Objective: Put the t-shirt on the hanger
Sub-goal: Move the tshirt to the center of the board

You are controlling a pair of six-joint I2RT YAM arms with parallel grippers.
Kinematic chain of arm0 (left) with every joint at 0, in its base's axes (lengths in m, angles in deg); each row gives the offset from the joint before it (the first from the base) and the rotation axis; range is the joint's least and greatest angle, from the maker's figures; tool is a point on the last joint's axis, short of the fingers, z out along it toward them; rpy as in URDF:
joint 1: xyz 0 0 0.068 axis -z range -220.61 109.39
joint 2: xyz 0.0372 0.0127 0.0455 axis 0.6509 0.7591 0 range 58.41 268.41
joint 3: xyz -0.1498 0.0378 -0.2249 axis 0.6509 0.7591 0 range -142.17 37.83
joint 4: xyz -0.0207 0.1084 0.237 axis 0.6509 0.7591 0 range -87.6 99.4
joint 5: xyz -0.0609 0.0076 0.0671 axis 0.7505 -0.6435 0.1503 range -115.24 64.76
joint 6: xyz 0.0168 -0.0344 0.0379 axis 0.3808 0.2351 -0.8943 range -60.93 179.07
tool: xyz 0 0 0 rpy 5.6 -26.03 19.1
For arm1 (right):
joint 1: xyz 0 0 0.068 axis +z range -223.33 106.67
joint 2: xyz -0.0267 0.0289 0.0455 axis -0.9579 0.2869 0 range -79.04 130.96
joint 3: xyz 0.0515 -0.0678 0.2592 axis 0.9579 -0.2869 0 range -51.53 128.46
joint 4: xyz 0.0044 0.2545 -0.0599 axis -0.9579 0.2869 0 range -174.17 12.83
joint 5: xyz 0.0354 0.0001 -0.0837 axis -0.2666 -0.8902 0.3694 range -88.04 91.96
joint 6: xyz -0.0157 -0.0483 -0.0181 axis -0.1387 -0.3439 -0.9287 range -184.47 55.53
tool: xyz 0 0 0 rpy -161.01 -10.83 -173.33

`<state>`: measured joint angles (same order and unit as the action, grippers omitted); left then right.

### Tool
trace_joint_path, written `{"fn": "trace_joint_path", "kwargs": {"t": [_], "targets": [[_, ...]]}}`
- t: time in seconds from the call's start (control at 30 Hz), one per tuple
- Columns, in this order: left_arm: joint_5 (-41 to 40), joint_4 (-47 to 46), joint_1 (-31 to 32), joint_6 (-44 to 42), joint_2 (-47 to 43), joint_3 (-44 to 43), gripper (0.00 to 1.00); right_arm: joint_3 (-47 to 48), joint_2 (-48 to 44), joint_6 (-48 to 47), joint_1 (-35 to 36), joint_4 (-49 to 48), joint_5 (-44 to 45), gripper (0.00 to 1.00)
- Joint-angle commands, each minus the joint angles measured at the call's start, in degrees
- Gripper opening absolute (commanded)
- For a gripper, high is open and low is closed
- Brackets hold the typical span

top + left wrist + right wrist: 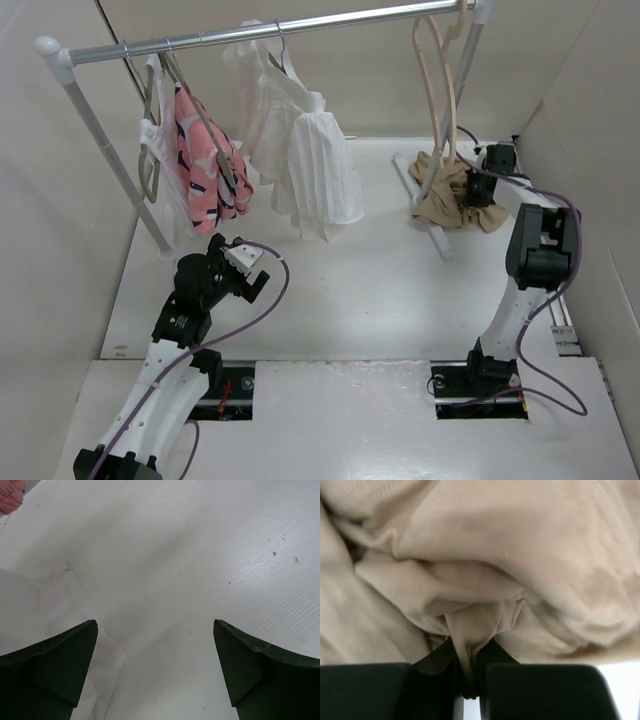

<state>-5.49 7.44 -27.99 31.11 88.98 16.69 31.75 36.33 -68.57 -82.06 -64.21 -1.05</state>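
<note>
The tan t-shirt [447, 192] lies bunched on the table at the far right, by the rail's right foot. It fills the right wrist view [485, 565]. My right gripper [477, 178] is shut on a fold of the t-shirt, pinched between the fingers [469, 672]. The pale beige-pink hanger [437, 80] hangs from the rail directly above the t-shirt, its lower end well above the fabric. My left gripper [252, 283] is open and empty at the near left, fingers [55, 665] wide apart above bare table.
A clothes rail [270, 30] spans the back. A pink patterned garment [205, 165] and white ribbed tops [305, 155] hang on it at the left. White fabric [30, 605] hangs by the left gripper. Walls close in on both sides.
</note>
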Motion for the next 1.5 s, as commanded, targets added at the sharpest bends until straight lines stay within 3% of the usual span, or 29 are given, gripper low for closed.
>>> {"fn": "trace_joint_path", "kwargs": {"t": [0.0,0.2,0.33,0.53,0.7,0.73,0.83,0.87,0.9,0.93,1.07,1.2,1.33,1.47], "targets": [[0.6,-1.5,-0.3,1.0,-0.6,-2.7,1.0,-6.2,-11.1,0.1,-0.6,-3.1,2.2,0.0],[-0.6,-5.3,-0.3,2.9,-0.6,-1.6,1.0,-25.3,-39.2,-4.9,2.4,-10.2,-1.0,0.0],[-1.1,-8.6,-0.3,5.0,-0.6,-0.5,1.0,-31.2,-55.2,-13.8,9.9,-7.9,-9.3,0.0],[2.3,-9.7,-0.3,7.6,-0.6,0.7,1.0,-35.5,-71.4,-13.7,17.9,-1.7,-25.6,0.0],[3.7,-10.8,-0.3,6.5,1.4,0.7,1.0,-40.1,-73.8,-8.6,28.7,-7.1,-28.5,0.0],[3.7,-10.8,-0.3,5.9,1.4,0.7,1.0,-40.1,-73.2,-8.6,33.6,-10.3,-28.5,0.0],[3.7,-10.8,-0.3,4.8,2.8,0.0,1.0,-38.8,-69.2,-10.0,41.6,-10.9,-22.3,0.03],[4.2,-10.8,-0.3,4.8,3.4,-0.6,1.0,-38.2,-67.5,-10.7,44.8,-9.0,-20.3,0.13],[4.2,-10.2,-0.3,4.2,3.4,-0.6,1.0,-38.2,-66.9,-10.8,45.6,-7.9,-17.5,0.55],[4.9,-10.2,-0.3,3.4,3.9,-0.6,1.0,-38.2,-66.9,-10.8,45.6,-7.2,-17.5,0.63],[8.6,-5.1,-0.3,-3.3,5.7,-1.1,1.0,-42.2,-67.5,-9.7,44.1,-3.4,-13.2,0.79],[10.0,2.9,0.2,-14.8,11.3,-3.3,0.98,-45.1,-68.0,-7.9,41.1,-2.5,-8.0,0.79],[11.6,10.2,3.4,-24.6,19.3,-9.2,0.97,-45.8,-61.3,-7.3,39.9,-7.6,-10.4,0.76],[17.6,11.5,6.4,-27.0,25.6,-12.8,0.97,-46.5,-54.5,-9.3,40.5,-14.0,-13.3,0.76]]}}
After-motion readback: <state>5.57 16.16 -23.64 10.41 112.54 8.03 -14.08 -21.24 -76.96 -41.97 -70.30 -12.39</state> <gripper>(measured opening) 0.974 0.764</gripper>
